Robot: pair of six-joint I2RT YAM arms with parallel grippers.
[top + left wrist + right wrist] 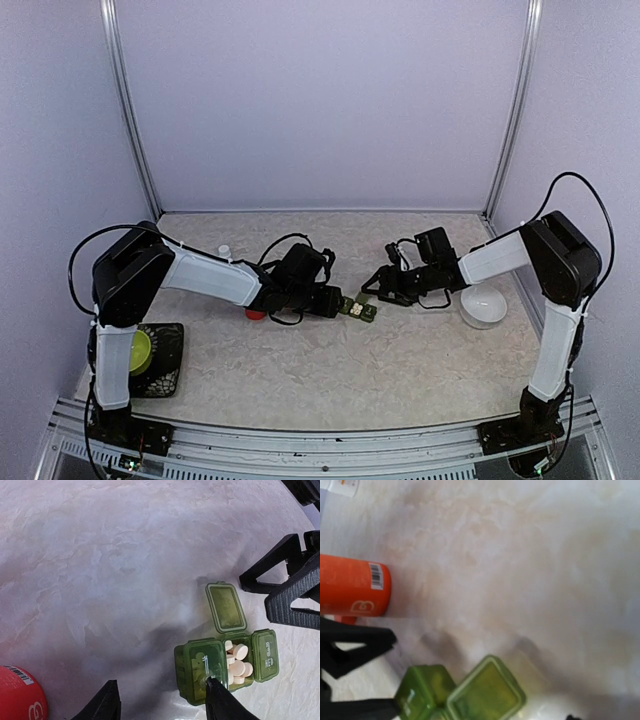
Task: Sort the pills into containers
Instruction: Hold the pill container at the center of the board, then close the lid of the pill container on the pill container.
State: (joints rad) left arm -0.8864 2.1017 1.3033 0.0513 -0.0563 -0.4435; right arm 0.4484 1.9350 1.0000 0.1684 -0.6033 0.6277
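Box point(197, 670) sits lower right of the left wrist frame, middle cell uncovered, pills point(239, 661) heaped inside. Left gripper point(160, 682) jaws apart, one fingertip point(211, 684) touching the closed cell. Right gripper point(255, 596) spread, empty. Risk: a fingertip shove tips the box and spills pills.

Black joints point(132, 275), white link covers point(215, 278), looping black cables point(572, 174)

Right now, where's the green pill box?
In the top view the pill box sits mid-table, between the left pincer and right pincer, with the red bottle farther left.
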